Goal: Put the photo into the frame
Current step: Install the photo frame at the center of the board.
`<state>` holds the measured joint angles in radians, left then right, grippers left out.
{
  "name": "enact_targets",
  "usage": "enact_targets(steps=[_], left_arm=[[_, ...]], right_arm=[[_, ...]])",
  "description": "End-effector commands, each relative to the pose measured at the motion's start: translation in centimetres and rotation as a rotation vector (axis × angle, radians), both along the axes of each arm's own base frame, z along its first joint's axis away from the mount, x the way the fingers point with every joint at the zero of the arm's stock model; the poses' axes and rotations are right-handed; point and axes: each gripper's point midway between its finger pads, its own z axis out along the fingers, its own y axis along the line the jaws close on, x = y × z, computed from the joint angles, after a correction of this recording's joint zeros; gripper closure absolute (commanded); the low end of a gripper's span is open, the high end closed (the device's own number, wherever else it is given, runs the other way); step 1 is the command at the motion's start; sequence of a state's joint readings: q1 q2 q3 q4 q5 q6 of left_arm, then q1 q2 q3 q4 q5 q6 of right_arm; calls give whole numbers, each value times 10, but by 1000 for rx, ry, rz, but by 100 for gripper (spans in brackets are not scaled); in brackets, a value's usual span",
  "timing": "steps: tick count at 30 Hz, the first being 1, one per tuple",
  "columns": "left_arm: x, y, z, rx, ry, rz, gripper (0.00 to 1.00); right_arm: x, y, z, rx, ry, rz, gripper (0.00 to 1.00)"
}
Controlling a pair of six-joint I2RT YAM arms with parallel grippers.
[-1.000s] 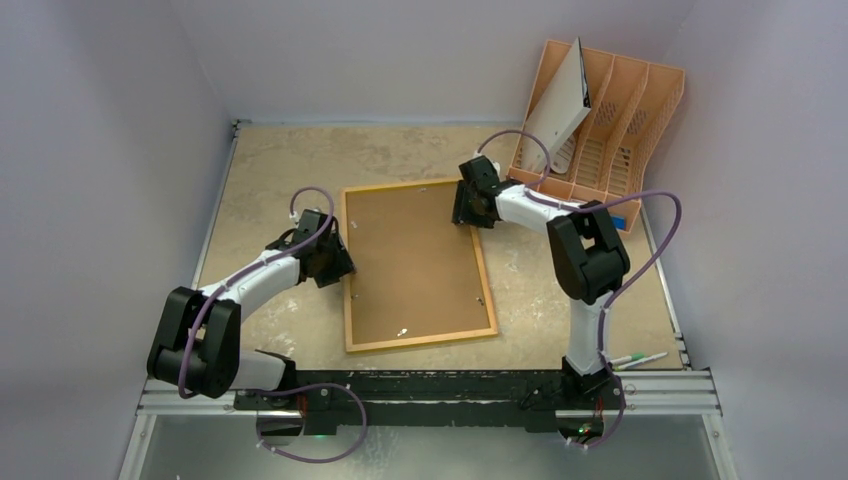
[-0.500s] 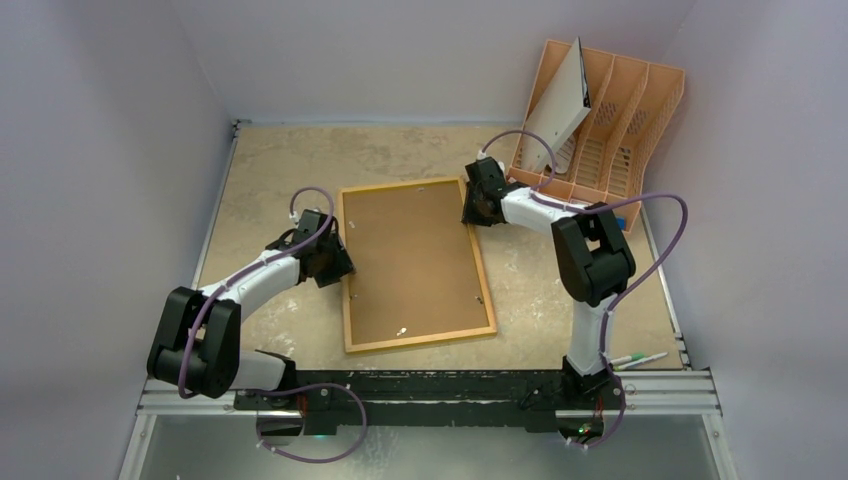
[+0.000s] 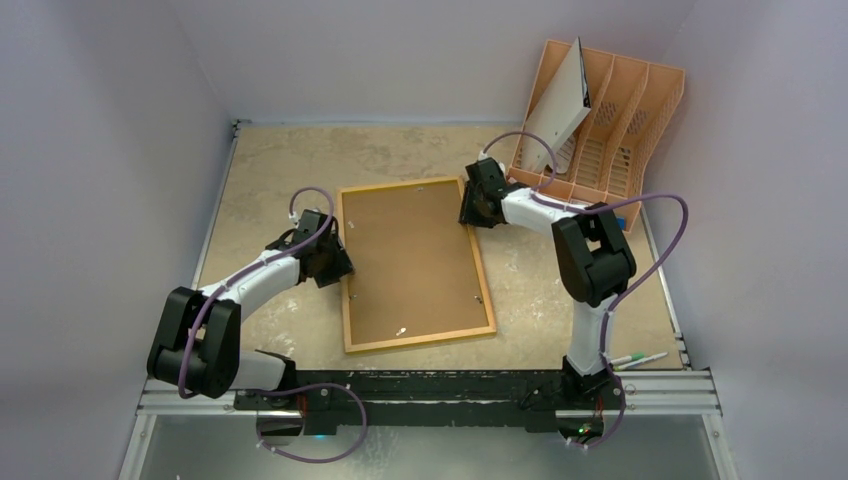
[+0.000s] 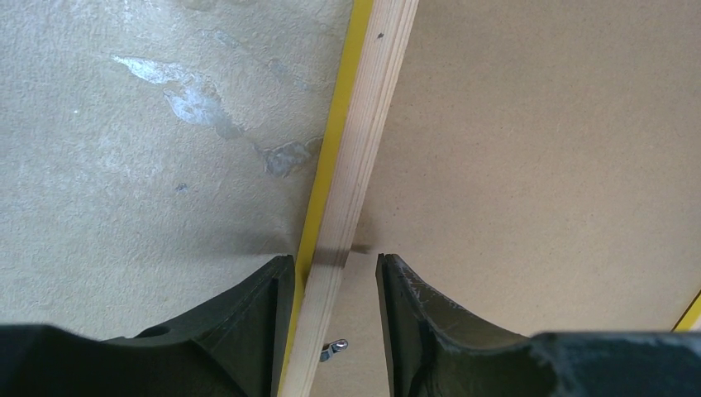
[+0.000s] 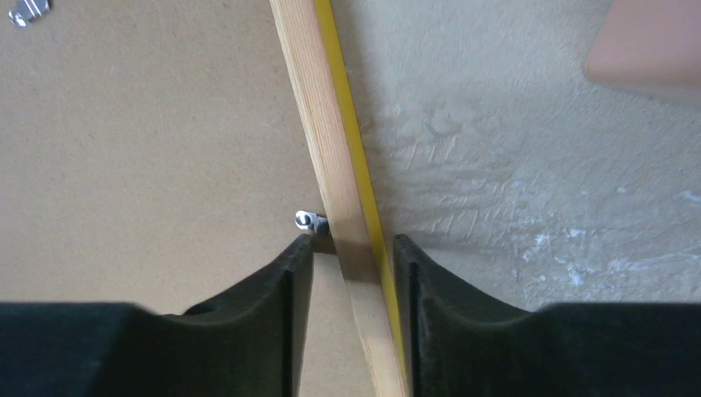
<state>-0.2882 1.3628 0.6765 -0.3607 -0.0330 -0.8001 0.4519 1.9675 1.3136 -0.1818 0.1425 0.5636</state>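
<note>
The left gripper (image 4: 335,260) stands about half open across the left long rail of the frame (image 4: 364,124). Its outer finger lies at the yellow edge and its inner finger is a little apart from the wood, so it straddles the rail but does not pinch it.

The frame lies face down on the table (image 3: 280,170), wood side up, with the brown backing board (image 4: 537,165) inside it. Its long axis runs from near to far, with the far end leaning slightly to the left. Each arm is at the rail on its own side: the left at the middle of the left rail, the right close to the far corner.

The right gripper (image 5: 354,244) has one finger on each side of the right long rail, very tight to it. I cannot tell whether it really clamps the rail.

The photo's printed side is not visible in any view. A white sheet (image 3: 560,105) leans in the orange rack (image 3: 620,110) at the far right — it may be the photo.

Compared with one second ago, the right gripper is still at the rail near the far corner. The left arm has not moved, and the frame has shifted slightly to the left.

Any lift, I think, depends on both claws closing across their rails — the left one has not done so yet.
</note>
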Motion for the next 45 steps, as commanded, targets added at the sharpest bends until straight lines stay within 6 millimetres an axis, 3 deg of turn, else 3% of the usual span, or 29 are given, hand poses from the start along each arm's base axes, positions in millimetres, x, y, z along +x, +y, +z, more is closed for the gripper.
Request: enact_targets(steps=[1,5,8,13,22,29,34,38,45], left_arm=[[11,4,17,12,-65,6,55],[14,2,25,-3,-87,-9,50],[16,-3,32,-24,-102,-31,46],[15,-9,42,-57,-116,-61,40],[-10,-7,45,-86,-87,-58,35],[-31,-6,37,-115,-56,-42,35],[-41,-8,30,-132,-29,-47,36],[-47,-5,26,-131,-24,-31,37],[-48,-1,26,-115,-34,-15,37]], right_arm=[[-18,-4,10,14,35,-30,51],[-26,-13,28,2,34,-42,32],[-40,-15,43,23,29,-13,26],[-77,-21,48,51,59,49,24],[-161,-38,23,79,211,108,24],[-208,-20,19,153,277,164,24],[-225,-10,4,115,314,167,34],[-223,-14,-6,64,310,141,42],[-216,-21,-12,0,302,129,47]])
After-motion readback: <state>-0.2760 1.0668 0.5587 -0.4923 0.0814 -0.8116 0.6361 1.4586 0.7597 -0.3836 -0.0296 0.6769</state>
